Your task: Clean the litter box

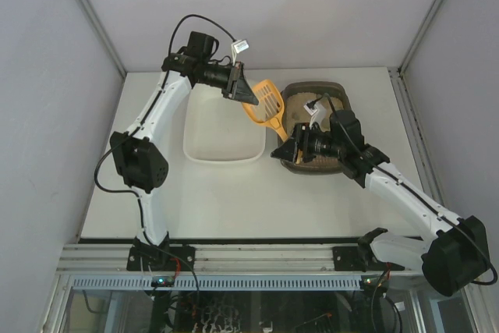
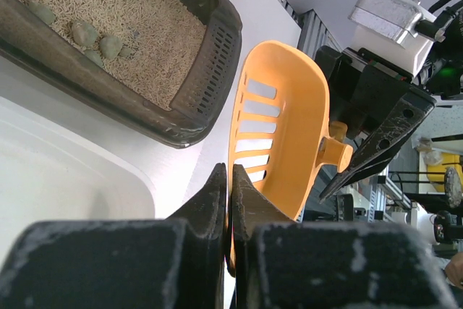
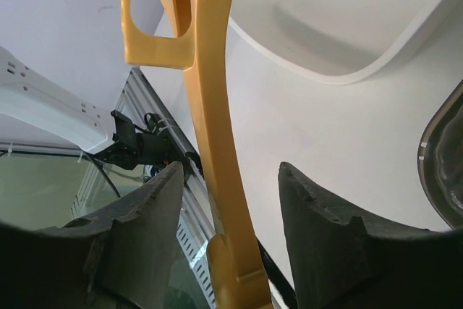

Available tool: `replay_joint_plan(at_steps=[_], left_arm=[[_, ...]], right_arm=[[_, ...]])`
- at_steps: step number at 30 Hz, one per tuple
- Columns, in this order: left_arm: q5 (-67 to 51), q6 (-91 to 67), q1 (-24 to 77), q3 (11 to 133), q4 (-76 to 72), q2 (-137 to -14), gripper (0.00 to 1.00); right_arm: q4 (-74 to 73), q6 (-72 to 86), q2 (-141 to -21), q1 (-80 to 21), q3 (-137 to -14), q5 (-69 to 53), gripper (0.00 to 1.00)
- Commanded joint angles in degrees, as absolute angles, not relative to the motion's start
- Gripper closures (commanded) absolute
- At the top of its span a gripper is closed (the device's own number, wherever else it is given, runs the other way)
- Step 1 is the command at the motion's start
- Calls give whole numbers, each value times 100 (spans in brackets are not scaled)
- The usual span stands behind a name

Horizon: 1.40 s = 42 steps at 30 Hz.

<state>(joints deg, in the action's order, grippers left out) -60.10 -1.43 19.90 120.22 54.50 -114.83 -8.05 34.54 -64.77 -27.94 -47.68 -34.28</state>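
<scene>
The litter box is a dark brown tray at the back right, and beige litter with greenish clumps shows inside it. A yellow slotted scoop hangs in the air between the box and the white tub. My left gripper is shut on the rim of the scoop's bowl; the pinch shows in the left wrist view. My right gripper stands open with the scoop's handle running between its fingers, touching neither pad.
A white tub sits left of the litter box, and its rim appears in the right wrist view. The litter box's edge lies close to the right gripper. The metal rail runs along the table's near edge.
</scene>
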Motion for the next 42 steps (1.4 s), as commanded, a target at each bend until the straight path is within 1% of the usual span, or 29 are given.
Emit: replay_joint_plan(at_steps=[1, 5, 10, 16, 18, 20, 21, 22, 23, 24, 26, 27, 28, 30, 31, 32, 35, 37, 39, 40, 42], left_arm=[[-6111, -142, 2038, 11892, 5363, -11261, 98], [-6122, -96, 2061, 11790, 5365, -11247, 98], [-6058, 41, 2065, 11662, 5370, -11173, 99], [-6026, 44, 2065, 11684, 5369, -11162, 99], [-6012, 44, 2063, 11730, 5375, -11162, 98], [-6032, 35, 2064, 11724, 5372, -11154, 98], [-6049, 31, 2063, 11714, 5374, -11145, 99], [-6067, 35, 2063, 11695, 5373, -11127, 98], [-6083, 35, 2065, 11675, 5377, -11108, 97], [-6106, 47, 2065, 11646, 5379, -11083, 95], [-6157, 118, 2065, 11592, 5409, -11014, 83], [-6165, 171, 2065, 11583, 5467, -10980, 72], [-6158, 262, 2061, 11590, 5557, -10945, 55], [-6092, 410, 2055, 11606, 5719, -10841, 25], [-6060, 462, 2056, 11624, 5780, -10782, 4], [-5985, 473, 2057, 11657, 5826, -10720, 0], [-5680, 526, 2036, 12119, 6117, -10650, 0], [-5460, 431, 1967, 12583, 6262, -10612, 0], [-5134, -82, 1840, 12839, 5978, -10452, 0], [-4799, -378, 1771, 12781, 5745, -10333, 0], [-4397, -886, 1636, 12275, 5153, -9991, 0]], right_arm=[[-449, 3532, -6452, -2709, -4932, -3644, 45], [-387, 3588, -6416, -2695, -4931, -3767, 54], [-221, 3746, -6476, -2640, -4931, -4170, 62], [-173, 3800, -6593, -2716, -4931, -4334, 62], [-199, 3767, -6636, -2742, -4934, -4304, 65], [-206, 3770, -6673, -2761, -4931, -4298, 73], [-198, 3769, -6684, -2771, -4931, -4297, 79], [-199, 3773, -6695, -2779, -4937, -4267, 87], [-206, 3776, -6690, -2778, -4931, -4230, 99], [-221, 3780, -6682, -2786, -4934, -4169, 100], [-286, 3752, -6622, -2787, -4933, -4032, 100], [-344, 3731, -6574, -2786, -4931, -3933, 100], [-384, 3688, -6514, -2792, -4932, -3838, 100], [-608, 3611, -6399, -2763, -4981, -3619, 100], [-790, 3563, -6357, -2749, -5037, -3494, 100], [-1057, 3530, -6328, -2738, -5126, -3346, 100], [-2232, 3373, -6260, -2815, -5681, -2677, 100], [-3169, 3319, -6249, -2884, -6114, -1847, 100], [-4099, 3363, -6253, -2874, -6456, -847, 100], [-4502, 3354, -6270, -2867, -6585, -365, 100], [-4935, 3232, -6318, -2760, -6614, 83, 100]])
